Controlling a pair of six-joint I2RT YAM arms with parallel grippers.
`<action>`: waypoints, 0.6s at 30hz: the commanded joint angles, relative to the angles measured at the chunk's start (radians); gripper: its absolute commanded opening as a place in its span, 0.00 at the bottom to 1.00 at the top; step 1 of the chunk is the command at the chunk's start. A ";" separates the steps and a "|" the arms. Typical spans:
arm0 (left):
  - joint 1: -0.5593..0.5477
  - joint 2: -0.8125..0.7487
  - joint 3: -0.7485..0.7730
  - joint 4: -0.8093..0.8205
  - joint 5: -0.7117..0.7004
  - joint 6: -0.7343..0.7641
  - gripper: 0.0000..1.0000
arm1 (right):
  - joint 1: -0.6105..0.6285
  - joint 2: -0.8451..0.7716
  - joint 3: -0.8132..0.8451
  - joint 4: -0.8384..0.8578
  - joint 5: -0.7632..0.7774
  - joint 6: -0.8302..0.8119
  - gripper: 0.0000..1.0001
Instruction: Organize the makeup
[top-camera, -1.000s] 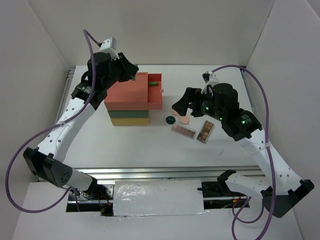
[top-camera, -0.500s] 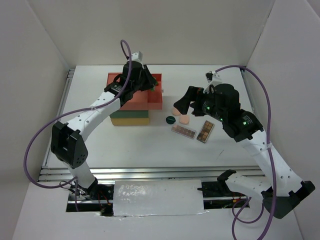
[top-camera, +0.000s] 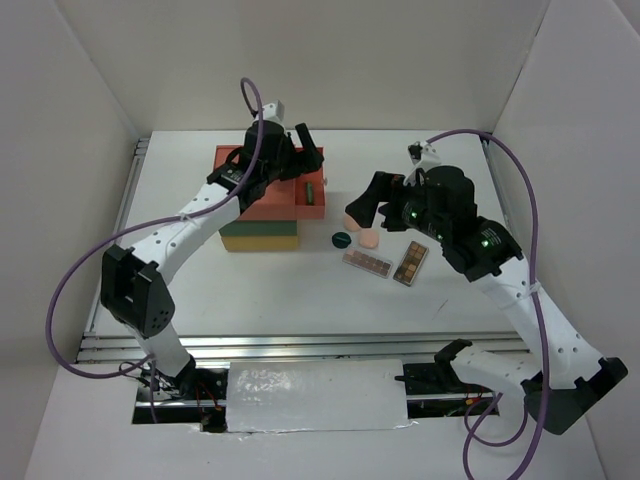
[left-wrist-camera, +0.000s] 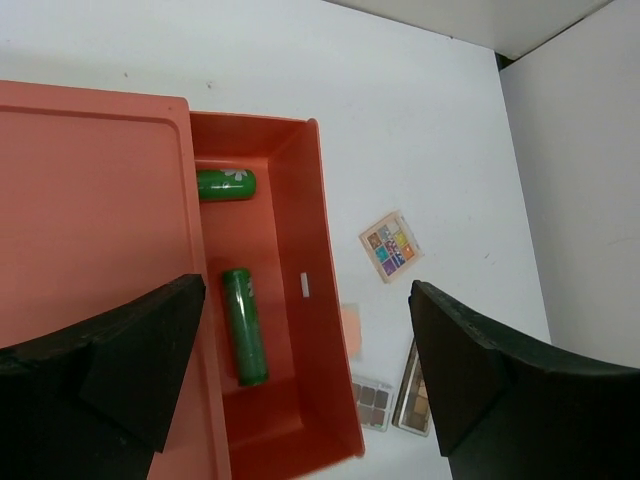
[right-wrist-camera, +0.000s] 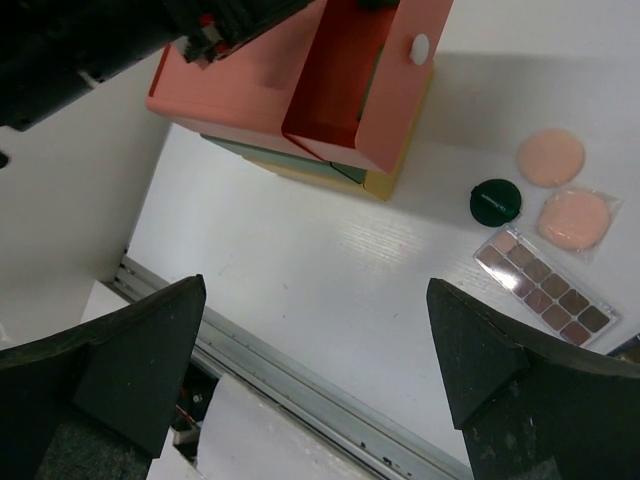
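My left gripper (top-camera: 307, 158) (left-wrist-camera: 308, 292) hangs open above the pulled-out orange drawer (left-wrist-camera: 325, 330). Two green tubes (left-wrist-camera: 244, 326) (left-wrist-camera: 225, 184) lie inside the drawer, and nothing is between the fingers. On the table to the right lie a dark-green disc (top-camera: 341, 239) (right-wrist-camera: 495, 201), two peach puffs (right-wrist-camera: 551, 157) (right-wrist-camera: 574, 219), two long brownish palettes (top-camera: 367, 263) (top-camera: 410, 263) and a small square palette (left-wrist-camera: 391, 245). My right gripper (top-camera: 360, 210) (right-wrist-camera: 312, 295) is open and empty, raised above the disc and puffs.
The stacked drawer box (top-camera: 258, 228) stands left of centre, its green and yellow drawers shut. A white knob (right-wrist-camera: 420, 44) marks the orange drawer's front. Metal rails (right-wrist-camera: 300, 385) run along the table's near edge, and white walls enclose the sides.
The left arm moved down and slightly right to above the open drawer. Its gripper then opened, and a green tube now lies under it in the drawer. The right arm held still.
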 joint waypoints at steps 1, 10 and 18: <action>-0.013 -0.156 0.063 0.014 -0.035 0.043 0.97 | -0.004 0.075 0.017 0.073 0.024 -0.026 1.00; -0.015 -0.443 0.096 -0.543 -0.510 0.077 0.99 | -0.082 0.511 0.214 0.127 0.176 -0.015 0.01; -0.001 -0.802 -0.321 -0.545 -0.525 0.187 1.00 | -0.079 0.826 0.515 0.133 0.146 -0.121 0.00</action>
